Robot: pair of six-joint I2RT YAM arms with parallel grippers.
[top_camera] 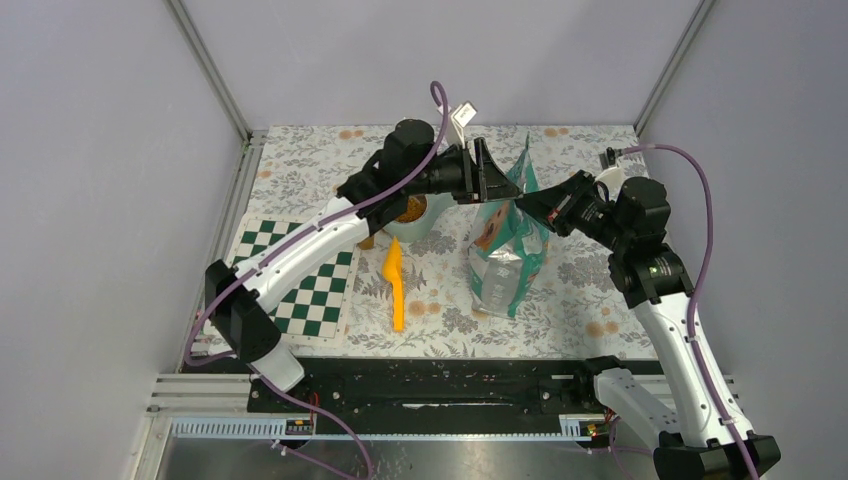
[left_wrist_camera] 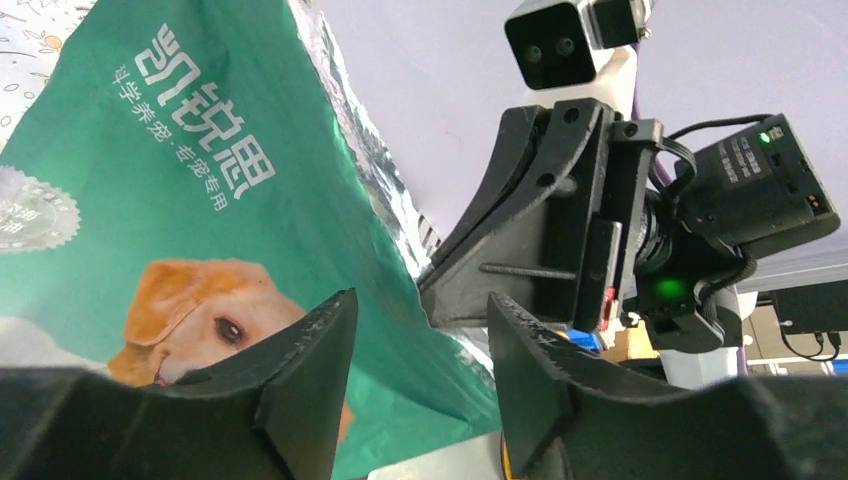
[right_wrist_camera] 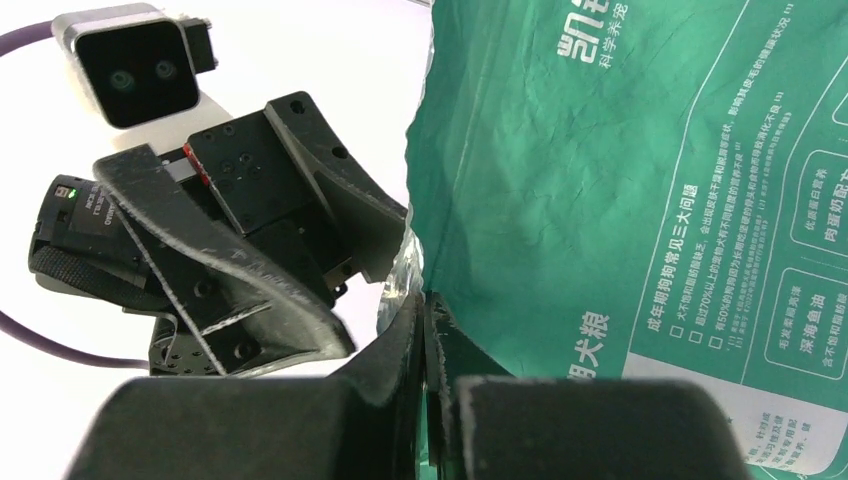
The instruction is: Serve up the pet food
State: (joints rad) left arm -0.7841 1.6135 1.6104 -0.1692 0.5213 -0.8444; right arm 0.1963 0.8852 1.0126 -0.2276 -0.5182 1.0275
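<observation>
One pincer sideways on bag edge

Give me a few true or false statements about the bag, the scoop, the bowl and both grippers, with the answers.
1. The right gripper pinches the edge of the dog food bag. True.
2. The left gripper holds the orange scoop. False: it is open beside the bag's top, and the scoop lies on the floral tablecloth.
3. Some kibble shows in the bowl. True.
4. The bag lies flat on the checkered mat. False: it stands upright on the floral tablecloth.
</observation>
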